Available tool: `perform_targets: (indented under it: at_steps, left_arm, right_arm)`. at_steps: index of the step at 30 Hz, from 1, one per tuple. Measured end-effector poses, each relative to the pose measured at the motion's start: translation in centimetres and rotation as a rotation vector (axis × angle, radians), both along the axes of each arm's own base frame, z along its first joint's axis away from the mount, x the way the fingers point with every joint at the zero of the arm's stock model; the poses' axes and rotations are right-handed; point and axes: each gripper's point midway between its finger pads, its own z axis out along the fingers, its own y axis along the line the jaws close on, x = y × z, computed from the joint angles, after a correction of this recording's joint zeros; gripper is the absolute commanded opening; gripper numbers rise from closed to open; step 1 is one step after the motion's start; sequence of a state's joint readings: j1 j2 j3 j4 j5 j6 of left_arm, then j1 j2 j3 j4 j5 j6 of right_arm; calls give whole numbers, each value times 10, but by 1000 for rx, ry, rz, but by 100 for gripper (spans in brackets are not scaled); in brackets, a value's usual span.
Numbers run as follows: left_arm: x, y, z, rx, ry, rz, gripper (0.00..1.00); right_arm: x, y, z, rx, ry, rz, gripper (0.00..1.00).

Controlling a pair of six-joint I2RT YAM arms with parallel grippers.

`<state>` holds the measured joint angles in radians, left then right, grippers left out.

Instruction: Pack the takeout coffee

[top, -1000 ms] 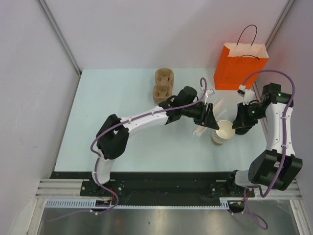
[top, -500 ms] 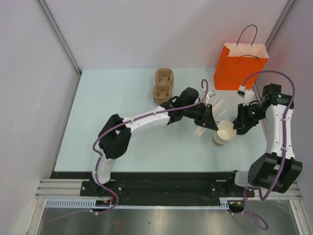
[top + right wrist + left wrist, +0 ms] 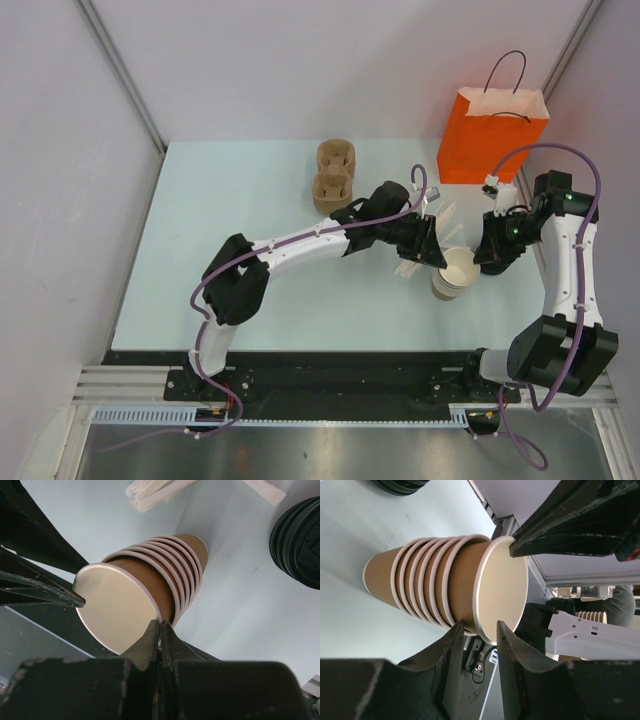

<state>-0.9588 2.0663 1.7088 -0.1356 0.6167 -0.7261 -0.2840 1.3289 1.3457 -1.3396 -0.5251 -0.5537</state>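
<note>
A stack of lidless tan paper cups (image 3: 455,277) stands on the table at the right, also showing in the left wrist view (image 3: 427,580) and the right wrist view (image 3: 175,567). My right gripper (image 3: 487,258) (image 3: 161,624) is shut on the rim of the top cup (image 3: 115,605) from the right. My left gripper (image 3: 437,256) (image 3: 479,627) is open, its fingers straddling the opposite rim of that top cup (image 3: 502,585). The brown pulp carrier (image 3: 335,175) sits at the back centre. The lidded takeout coffee is out of view.
An orange paper bag (image 3: 492,135) stands at the back right. Paper-wrapped sticks (image 3: 418,266) lie beside the stack under the left gripper. A stack of black lids (image 3: 300,540) lies close to the cups. Grey walls border the pale table (image 3: 230,220).
Both grippers stay at the cup stack. The left gripper has edged slightly down, and the stack's top has shifted a little with the right gripper.
</note>
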Motion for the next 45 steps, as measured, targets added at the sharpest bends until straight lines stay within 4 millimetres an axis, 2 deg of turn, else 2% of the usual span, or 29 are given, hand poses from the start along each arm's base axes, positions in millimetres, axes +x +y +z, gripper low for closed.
perform_targets:
  at_steps: [4, 8, 14, 17, 18, 20, 21, 23, 29, 37, 42, 45]
  left_arm:
    - [1, 0, -3, 9, -1, 10, 33]
    - [1, 0, -3, 13, 0, 12, 14]
    - [2, 0, -2, 9, 17, 17, 2]
    - [2, 0, 0, 6, 19, 14, 0]
    - [2, 0, 1, 4, 18, 14, 0]
    - [2, -1, 6, -8, 11, 10, 0]
    - [2, -3, 13, -23, 7, 1, 0]
    - [0, -7, 25, -54, -7, -15, 0]
    - [-3, -12, 54, -121, -37, -40, 0]
    - [-2, -12, 58, -124, -39, -40, 0]
    - [3, -10, 73, -150, -59, -33, 0]
    - [7, -5, 84, -166, -72, -29, 0]
  right_arm:
    - [0, 1, 1, 6, -6, 3, 0]
    - [0, 2, 2, 6, -6, 3, 0]
    - [-3, 2, 2, 8, 3, -1, 0]
    - [-4, 2, 3, 6, -2, -1, 20]
    - [-5, 2, 5, 5, -9, -2, 38]
    - [-7, 4, 9, 7, -25, -3, 55]
    - [-8, 5, 12, 7, -39, -1, 70]
    - [-9, 7, 17, 9, -65, 1, 78]
    - [0, 2, 43, -4, -156, -11, 84]
    - [17, -7, 78, -9, -266, -33, 91]
    - [27, -6, 90, 14, -295, -32, 100]
    - [35, -4, 103, 41, -322, -31, 100]
